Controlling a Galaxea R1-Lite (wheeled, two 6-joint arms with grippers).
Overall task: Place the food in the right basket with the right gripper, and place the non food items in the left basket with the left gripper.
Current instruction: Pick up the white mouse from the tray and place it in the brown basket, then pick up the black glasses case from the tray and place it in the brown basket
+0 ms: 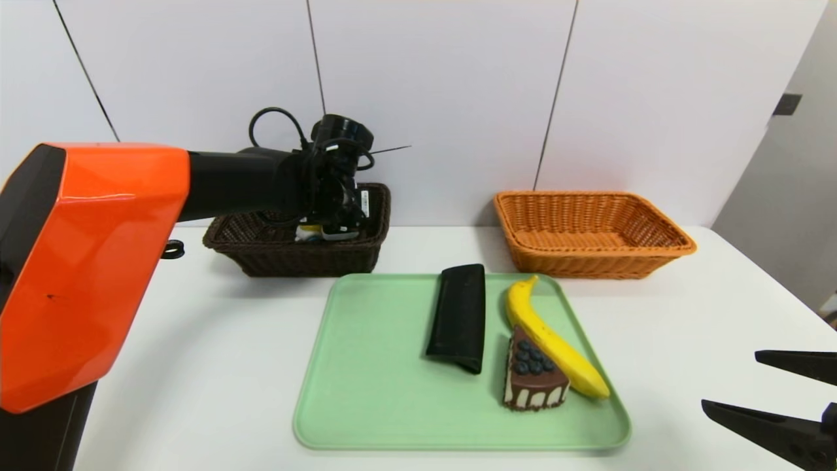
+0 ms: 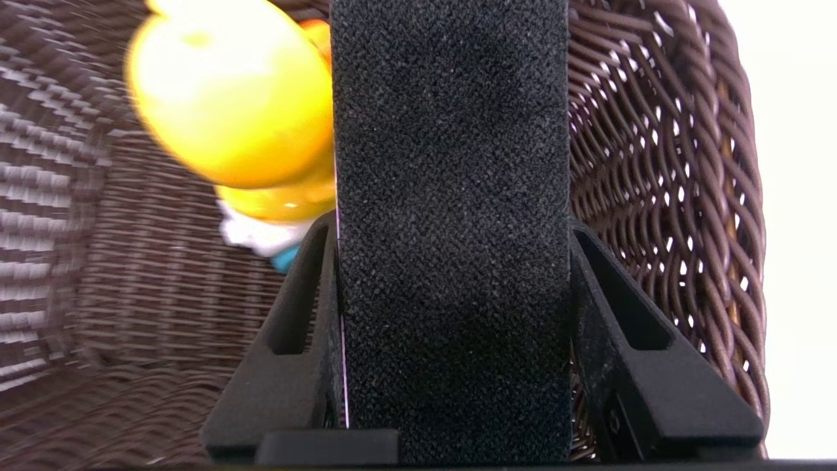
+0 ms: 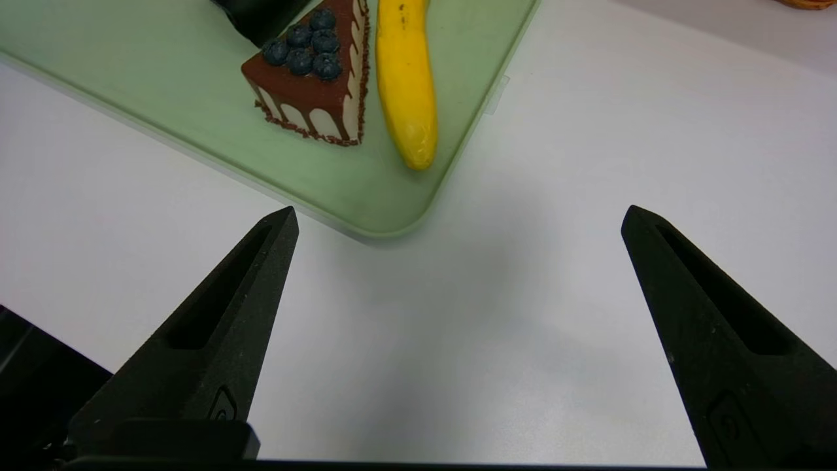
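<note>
Our left gripper [image 2: 451,261] pinches a black-faced device [image 2: 451,196] inside the dark brown basket [image 1: 261,252] — our right gripper [image 3: 458,222] hangs spread wide near the tray [image 1: 366,392]

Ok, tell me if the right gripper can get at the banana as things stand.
Probably yes: the right gripper is open, and only bare table lies between it and the banana, though the cake wedge sits close beside it.

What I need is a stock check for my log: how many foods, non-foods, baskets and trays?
Food: 2 (banana, cake wedge)
Non-food: 3 (black case, duck toy, oblong device in the left gripper)
Baskets: 2 (dark basket, orange basket)
Tray: 1
Total: 8
The right gripper waits open beside the tray.
</note>
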